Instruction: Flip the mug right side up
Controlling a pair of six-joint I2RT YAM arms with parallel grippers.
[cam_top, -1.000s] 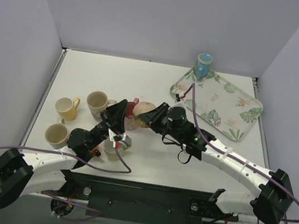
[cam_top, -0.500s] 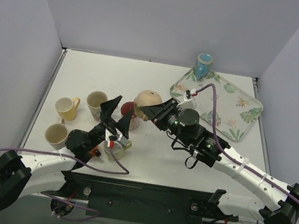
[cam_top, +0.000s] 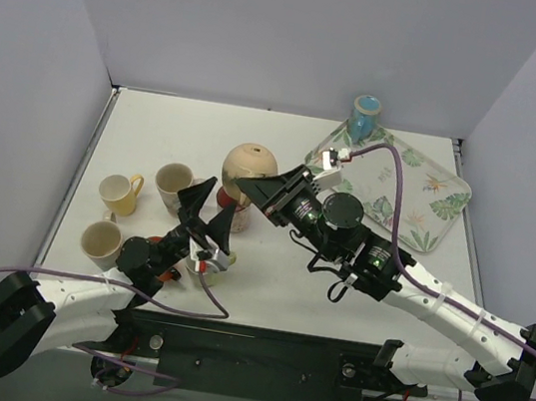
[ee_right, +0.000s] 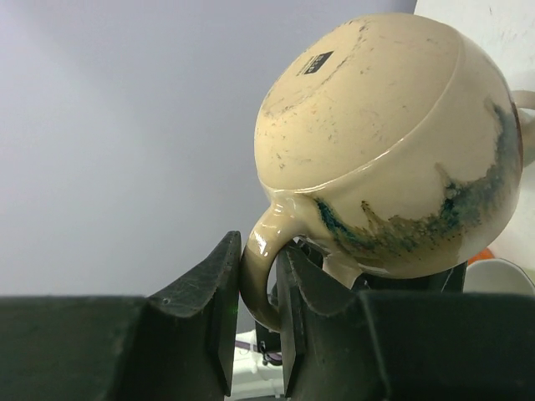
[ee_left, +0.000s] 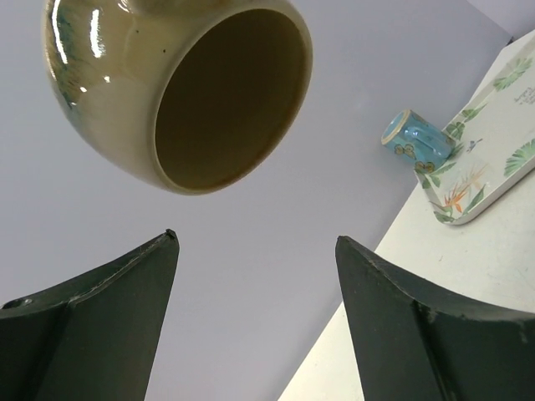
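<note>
The mug is a round tan one with blue-green streaks, held in the air with its base up. My right gripper is shut on its handle, one finger through the loop, as the right wrist view shows on the mug. In the left wrist view the mug hangs above, its dark mouth facing down at the camera. My left gripper points upward just below it, open, with nothing between its fingers.
A yellow mug and two cream mugs stand at the left. A red mug sits under the lifted one, and a pale mug by the left wrist. The leaf-patterned tray and a blue cup are at the back right.
My left gripper has opened. The right gripper has lifted the mug by its handle, up and toward the back left.
</note>
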